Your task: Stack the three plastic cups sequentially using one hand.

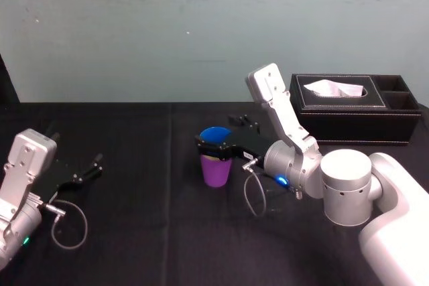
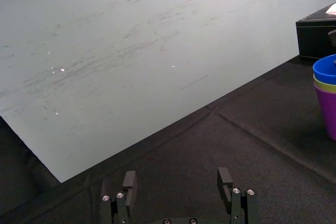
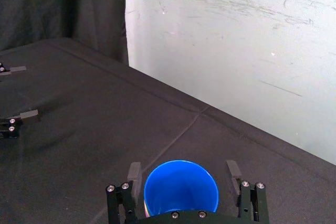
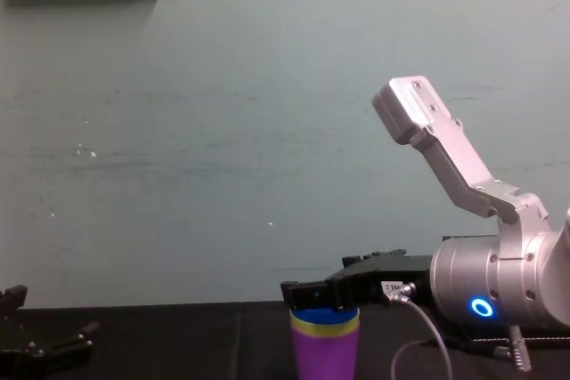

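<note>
The three plastic cups stand nested in one stack at the table's middle: the purple cup point(image 1: 216, 171) at the bottom, a yellow-green cup point(image 2: 325, 86) showing as a band above it, and the blue cup point(image 1: 214, 135) on top. My right gripper point(image 1: 216, 147) is level with the blue cup's point(image 3: 181, 190) rim, one finger on either side. It is open, with a small gap between each finger and the cup. From the chest view the gripper point(image 4: 312, 295) covers the stack's top, above the purple cup point(image 4: 326, 358). Far to the left, my left gripper point(image 1: 77, 155) rests low over the table, open and holding nothing.
A black leather tissue box point(image 1: 355, 108) sits at the back right, behind my right arm. A black cloth covers the table point(image 1: 134, 232), and a pale green wall rises right behind it. Loose cables hang beside both wrists.
</note>
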